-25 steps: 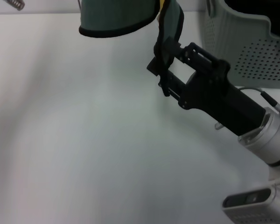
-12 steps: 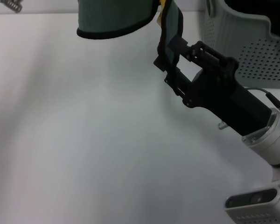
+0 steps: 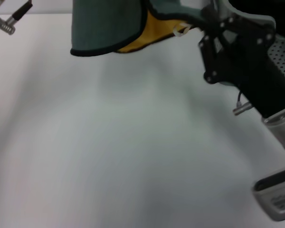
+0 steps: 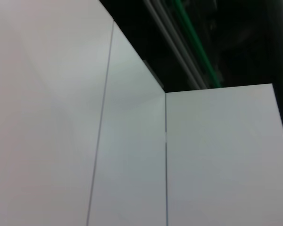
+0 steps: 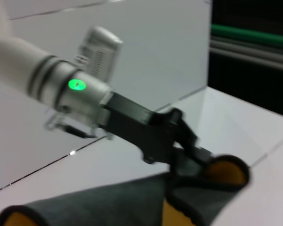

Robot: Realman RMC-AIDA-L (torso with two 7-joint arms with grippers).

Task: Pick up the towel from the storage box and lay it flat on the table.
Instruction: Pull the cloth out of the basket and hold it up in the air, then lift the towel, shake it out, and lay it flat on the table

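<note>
1. Across the whole head view spreads the plain white tabletop (image 3: 133,142). Its middle and near edge are the open ground where the cloth has to end up.
2. At the far right corner stands the light grey perforated plastic storage box (image 3: 282,57). It is mostly hidden behind the right arm, and the cloth is no longer inside it.
3. Over the far edge hangs the towel (image 3: 109,23), teal-grey side facing the camera, with the mustard-yellow side showing under its curled, black-piped hem. Its long axis runs along the far edge. I cannot tell whether the hem is clear of the table.
4. The black right gripper (image 3: 206,21) meets the towel's right end beside the box. Its jaws appear pressed on the piping, though the dark parts merge.
5. The left gripper (image 5: 193,157) shows only in the right wrist view, pinching a folded yellow-lined corner. In the head view it is cut off beyond the far left corner, with only a metal cable plug (image 3: 7,21) visible.
6. A small white tag (image 3: 180,29) dangles near the right-hand grip.
7. The next move is probably for the left gripper to let go while the right one holds the towel up.
</note>
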